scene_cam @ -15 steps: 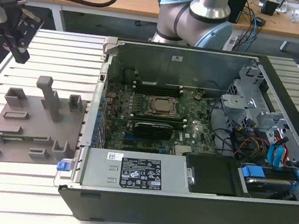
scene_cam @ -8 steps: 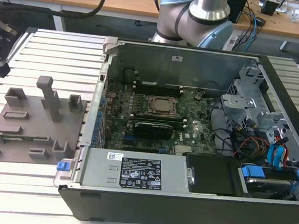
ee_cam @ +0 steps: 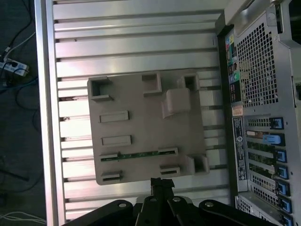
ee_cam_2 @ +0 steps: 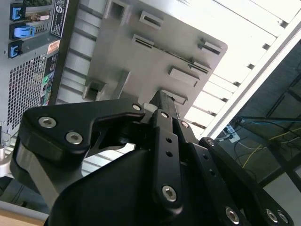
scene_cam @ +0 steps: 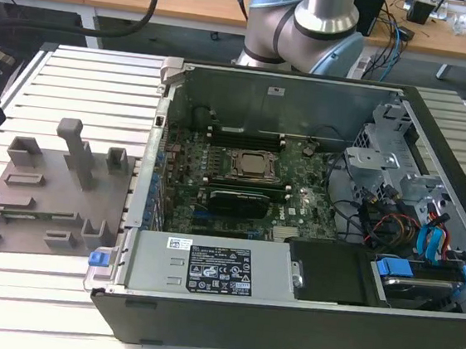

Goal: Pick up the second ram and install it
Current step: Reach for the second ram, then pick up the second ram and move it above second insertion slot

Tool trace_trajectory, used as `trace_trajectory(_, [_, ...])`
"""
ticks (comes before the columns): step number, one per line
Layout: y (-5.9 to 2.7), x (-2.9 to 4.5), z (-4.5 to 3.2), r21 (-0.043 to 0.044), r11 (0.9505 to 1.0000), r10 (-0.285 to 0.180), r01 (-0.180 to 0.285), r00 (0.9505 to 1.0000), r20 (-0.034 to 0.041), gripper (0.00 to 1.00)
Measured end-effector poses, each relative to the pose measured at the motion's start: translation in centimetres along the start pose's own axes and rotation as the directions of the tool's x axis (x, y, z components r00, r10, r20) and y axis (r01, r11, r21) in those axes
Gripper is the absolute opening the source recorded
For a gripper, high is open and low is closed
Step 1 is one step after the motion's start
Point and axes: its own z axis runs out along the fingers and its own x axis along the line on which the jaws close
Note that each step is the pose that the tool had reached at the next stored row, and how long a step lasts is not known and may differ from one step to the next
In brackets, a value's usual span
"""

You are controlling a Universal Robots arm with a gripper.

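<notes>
**Exterior view.** Locate the grey tray on the slatted table, close beside the open computer case. Note the motherboard sunk between the case walls, with the CPU socket and black heatsink close beside the memory slots. Judge as a hazard: striking a wall or the heatsink on entry, caused by a tilted or off-line carry.

**Second wrist view.** Find the claw poised over the tray, apart from it. Note the raised blocks beyond the claw tips. Treat each as a likely collision point, given any sideways drift during descent.

**First wrist view.** Read the claw as narrow, tips drawn together, holding nothing. Find the second ram as a thin green strip between two end holders of the tray, just beyond the claw tips and not touching them. Note the tall post farther beyond the claw.

Probable failures:
- Pressing down on the strip's upper edge instead of straddling it, caused by tips left together.
- Pivoting or slipping of the strip, caused by an off-centre grip.
- Jamming against an end holder, caused by a skewed lift.
- Cracked chips, caused by excess squeeze.
</notes>
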Motion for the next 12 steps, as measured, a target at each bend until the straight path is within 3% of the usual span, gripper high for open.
trace_trajectory(8, [-0.02, 0.0, 0.0, -0.0003, 1.0, -0.002, 0.002, 1.0, -0.0001, 0.1])
trace_trajectory(10, [-0.02, 0.0, 0.0, -0.0037, 0.994, -0.109, 0.109, 0.994, -0.0048, 0.1])
trace_trajectory(12, [-0.02, 0.0, 0.0, -0.0061, 0.9847, -0.174, 0.174, 0.9847, -0.0075, 0.1])
